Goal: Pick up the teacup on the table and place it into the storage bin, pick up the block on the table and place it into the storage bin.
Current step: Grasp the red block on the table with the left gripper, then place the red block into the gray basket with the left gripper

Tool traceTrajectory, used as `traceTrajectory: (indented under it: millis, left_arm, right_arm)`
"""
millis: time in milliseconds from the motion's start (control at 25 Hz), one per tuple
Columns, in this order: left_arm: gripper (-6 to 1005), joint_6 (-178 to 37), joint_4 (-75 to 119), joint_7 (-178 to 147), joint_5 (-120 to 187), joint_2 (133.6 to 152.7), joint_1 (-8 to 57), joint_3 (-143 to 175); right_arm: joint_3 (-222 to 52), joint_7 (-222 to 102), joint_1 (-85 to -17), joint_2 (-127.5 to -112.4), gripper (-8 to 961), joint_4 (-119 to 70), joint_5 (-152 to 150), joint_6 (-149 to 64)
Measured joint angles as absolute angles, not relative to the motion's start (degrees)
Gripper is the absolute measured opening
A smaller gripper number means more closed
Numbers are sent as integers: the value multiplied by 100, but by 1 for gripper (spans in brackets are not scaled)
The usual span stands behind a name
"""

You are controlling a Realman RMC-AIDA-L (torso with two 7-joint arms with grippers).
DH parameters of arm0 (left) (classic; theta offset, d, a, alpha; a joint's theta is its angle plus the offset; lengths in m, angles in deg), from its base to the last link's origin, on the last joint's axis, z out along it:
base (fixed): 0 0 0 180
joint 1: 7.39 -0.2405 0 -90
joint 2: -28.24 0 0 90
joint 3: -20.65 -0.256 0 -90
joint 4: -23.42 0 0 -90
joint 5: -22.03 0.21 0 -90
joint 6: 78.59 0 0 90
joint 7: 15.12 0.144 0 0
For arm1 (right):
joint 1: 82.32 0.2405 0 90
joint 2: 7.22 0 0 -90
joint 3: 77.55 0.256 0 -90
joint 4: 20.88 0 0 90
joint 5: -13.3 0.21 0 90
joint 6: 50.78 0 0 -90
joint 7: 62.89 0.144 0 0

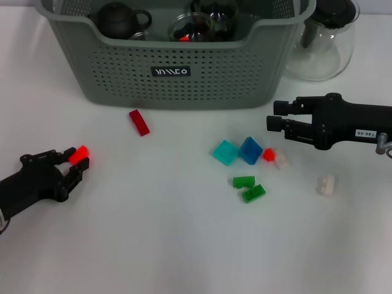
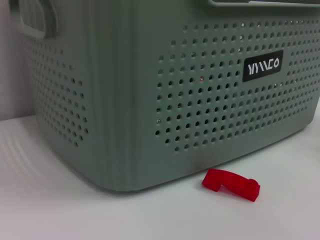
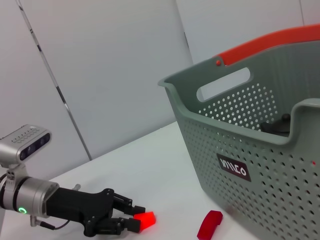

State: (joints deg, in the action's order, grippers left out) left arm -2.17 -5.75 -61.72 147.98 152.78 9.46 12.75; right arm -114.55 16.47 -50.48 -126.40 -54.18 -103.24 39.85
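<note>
My left gripper [image 1: 75,163] pinches a bright red block [image 1: 78,154] left of the storage bin [image 1: 177,67]; my right gripper [image 1: 274,122] hovers right of it, jaws part open.

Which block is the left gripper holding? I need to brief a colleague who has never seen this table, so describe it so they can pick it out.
Start at the storage bin, then go down to the left gripper near the table's left edge. The bright orange-red block is pinched at its fingertips. Unlike the dark red block lying flat near the bin, it is brighter.
</note>
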Motion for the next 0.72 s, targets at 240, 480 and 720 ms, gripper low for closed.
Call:
traceTrajectory:
  millis: [240, 480, 720]
  left_arm:
    - [288, 7, -687, -6411, 14780, 15275, 921, 1319]
    - [287, 1446, -1249, -7680, 14854, 15082, 962, 1386]
    - [287, 2902, -1431, -9143, 15178, 14796, 1613, 1121]
  right_arm:
    - [-11455, 1647, -5051, -12636, 425, -5418, -10315, 4012]
    - [-11455, 1647, -5051, -12622, 424, -5418, -10306, 4015]
    - [-11466, 1647, -5026, -12624, 424, -5419, -10319, 3987]
